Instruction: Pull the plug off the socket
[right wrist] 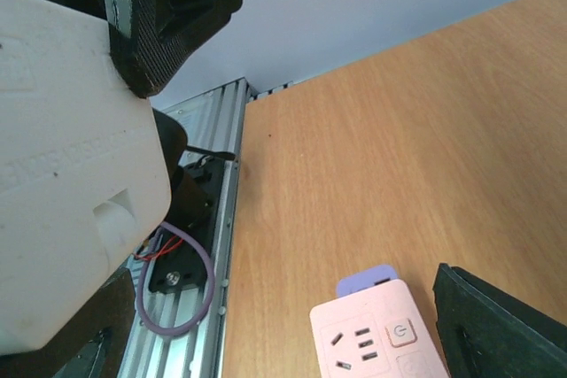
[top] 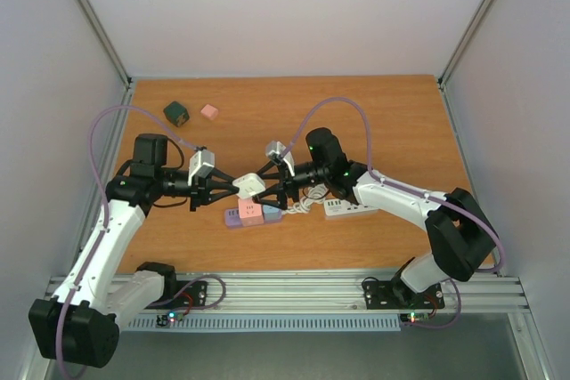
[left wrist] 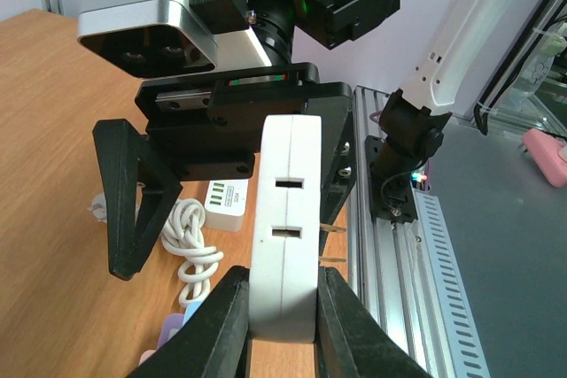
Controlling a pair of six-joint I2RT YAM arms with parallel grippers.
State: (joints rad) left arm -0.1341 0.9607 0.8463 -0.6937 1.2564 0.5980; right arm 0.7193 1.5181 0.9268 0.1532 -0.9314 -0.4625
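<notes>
My left gripper [top: 233,186] is shut on a white plug block [top: 250,185] and holds it above the table. In the left wrist view the block [left wrist: 285,219] is clamped between my fingers, with two slots on its face and two metal prongs [left wrist: 332,229] sticking out to the right. My right gripper [top: 283,189] is open just beyond it; its wide black fingers [left wrist: 124,205] stand behind the block. In the right wrist view the block [right wrist: 62,174] fills the left side. The pink socket cube sits on a purple strip below, its sockets [right wrist: 359,343] empty.
The purple strip [top: 232,217] lies under the pink socket cube. A white power strip [top: 347,208] and a coiled white cord [left wrist: 190,254] lie under the right arm. A green cube [top: 176,112] and a pink cube [top: 209,112] sit at the far left. An aluminium rail [top: 285,289] runs along the near edge.
</notes>
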